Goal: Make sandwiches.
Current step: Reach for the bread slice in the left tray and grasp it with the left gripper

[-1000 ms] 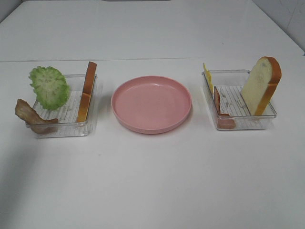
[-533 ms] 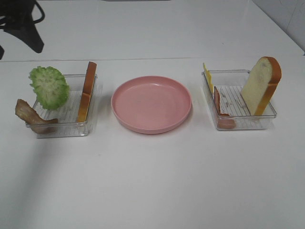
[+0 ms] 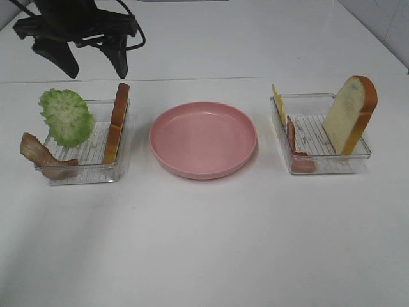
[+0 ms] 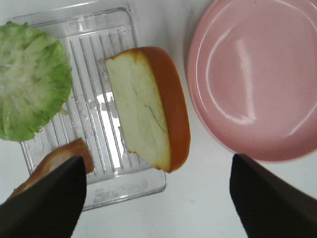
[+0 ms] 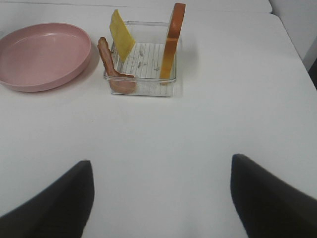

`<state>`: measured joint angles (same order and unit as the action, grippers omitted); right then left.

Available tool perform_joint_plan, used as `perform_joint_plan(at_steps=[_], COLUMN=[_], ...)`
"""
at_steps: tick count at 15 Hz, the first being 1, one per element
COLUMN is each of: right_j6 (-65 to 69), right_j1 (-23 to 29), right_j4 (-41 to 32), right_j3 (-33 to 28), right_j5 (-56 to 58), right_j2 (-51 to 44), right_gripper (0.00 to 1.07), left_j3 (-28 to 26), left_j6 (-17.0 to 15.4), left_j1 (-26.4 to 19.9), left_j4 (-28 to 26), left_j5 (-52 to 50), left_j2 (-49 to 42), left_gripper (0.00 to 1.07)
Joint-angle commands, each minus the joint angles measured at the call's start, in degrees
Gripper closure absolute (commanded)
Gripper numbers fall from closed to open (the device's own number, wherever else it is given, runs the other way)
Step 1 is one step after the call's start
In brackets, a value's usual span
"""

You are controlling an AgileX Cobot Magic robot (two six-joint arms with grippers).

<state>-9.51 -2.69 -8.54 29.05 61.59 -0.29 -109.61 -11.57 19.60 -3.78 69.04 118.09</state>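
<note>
step: my read is the first pick, base bread out of the left tray and onto the plate. Nothing is stacked yet.
left gripper [image 3: 95, 71]: upper left of the high view, higher in frame than the clear ribbed plastic tray [image 3: 83, 171]. Jaws are spread wide and hold nothing. Its height over the tray is unclear.
right gripper [image 5: 161, 163]: not in the high view. The wrist view shows it wide apart and empty, well short of the second clear tray [image 5: 140, 93].
target: white toy bread slice with orange-brown crust [image 4: 148, 106], standing on edge and leaning at the tray wall nearest the round pink plate [image 3: 203, 139]. In the left wrist view it sits between the two dark fingers [image 4: 49, 198].
other parts: ruffled green lettuce leaf [image 3: 66, 116] and brown bacon strip [image 3: 41, 155] are at the left edge of the left tray. Thin yellow cheese slice [image 3: 278, 102], second bacon strip [image 3: 295, 150] and second bread slice [image 3: 348, 115] are in the right tray.
approach: come straight down and centre on the slice, closing across its flat faces on the upper part, above the tray rim.
risk: the plate-side finger may catch the tray wall or drag the tray. The lettuce is close, so keep clear of it.
place: lay it flat at the middle of the plate and open only once it rests.
</note>
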Motion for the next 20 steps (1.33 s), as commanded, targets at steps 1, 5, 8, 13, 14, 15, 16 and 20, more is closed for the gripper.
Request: perform_joint_plan(at_steps=[1, 5, 8, 13, 14, 15, 16, 20], right_j6=[-0.63, -0.63, -0.63, -0.63, -0.63, -0.63, -0.63, -0.63], right_j1=[-0.34, -0.34, -0.34, -0.34, -0.34, -0.34, -0.34, -0.34], right_j4=[0.11, 0.11, 0.11, 0.11, 0.11, 0.11, 0.11, 0.11], right_j3=[-0.06, -0.06, -0.06, -0.06, -0.06, -0.06, -0.06, -0.06], right_j5=[-0.52, -0.52, -0.52, -0.52, -0.52, -0.52, -0.52, -0.52], right_j2=[-0.97, -0.97, -0.97, -0.97, -0.97, -0.97, -0.97, -0.97], right_gripper=[0.35, 0.35, 0.35, 0.35, 0.35, 0.35, 0.35, 0.35], left_j3=[-4.41, -6.19, -6.13, -6.19, -6.19, -6.19, -6.19, -6.19], left_j6=[-3.84, -5.27, -5.27, -5.27, -5.27, -5.27, -5.27, -5.27], left_j1=[2.29, 3.27, 3.27, 3.09, 3.09, 3.09, 3.09, 3.09], left_j4=[4.41, 5.39, 6.53, 7.79, 7.79, 7.79, 7.79, 7.79], left_j5=[4.18, 4.64, 2.46, 2.18, 2.06, 2.06, 2.06, 2.12], left_j2=[4.53, 8.59, 11.00, 13.18, 13.52, 13.81, 13.92, 13.87], left_gripper=[0.31, 0.31, 0.31, 0.36, 0.41, 0.47, 0.55, 0.99])
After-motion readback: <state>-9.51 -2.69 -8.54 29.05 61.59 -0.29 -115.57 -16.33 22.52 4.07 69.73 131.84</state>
